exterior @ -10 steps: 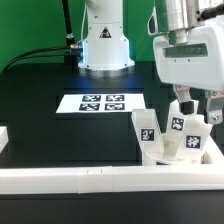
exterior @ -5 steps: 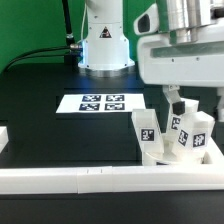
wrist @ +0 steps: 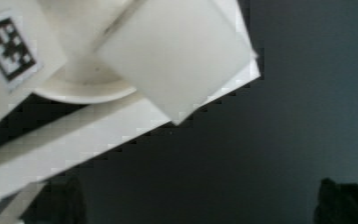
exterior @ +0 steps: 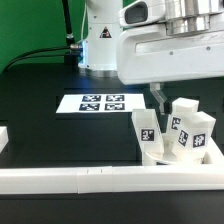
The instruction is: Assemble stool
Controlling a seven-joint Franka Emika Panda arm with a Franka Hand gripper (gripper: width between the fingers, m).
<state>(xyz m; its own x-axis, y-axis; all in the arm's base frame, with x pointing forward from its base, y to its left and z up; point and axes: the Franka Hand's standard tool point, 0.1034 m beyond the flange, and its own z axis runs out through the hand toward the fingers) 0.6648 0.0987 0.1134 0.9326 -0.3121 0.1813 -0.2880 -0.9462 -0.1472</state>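
Note:
The white stool seat (exterior: 160,153) lies in the front corner at the exterior view's right, with three tagged white leg blocks standing in it: one (exterior: 146,128), one (exterior: 181,119) and one (exterior: 196,137). My gripper (exterior: 159,100) hangs just above and behind the blocks, touching none of them. In the wrist view its dark fingertips (wrist: 348,202) stand far apart with only black table between them (wrist: 194,205), so it is open and empty. A leg block (wrist: 176,50), a tag (wrist: 5,45) and the round seat (wrist: 83,88) show beside it.
The marker board (exterior: 100,103) lies flat on the black table mid-left. Long white border rails (exterior: 90,178) run along the front edge and up the right side. The arm's white base (exterior: 100,40) stands at the back.
My gripper has turned almost in place. The rightmost leg block has turned; the other leg blocks and seat have stayed put.

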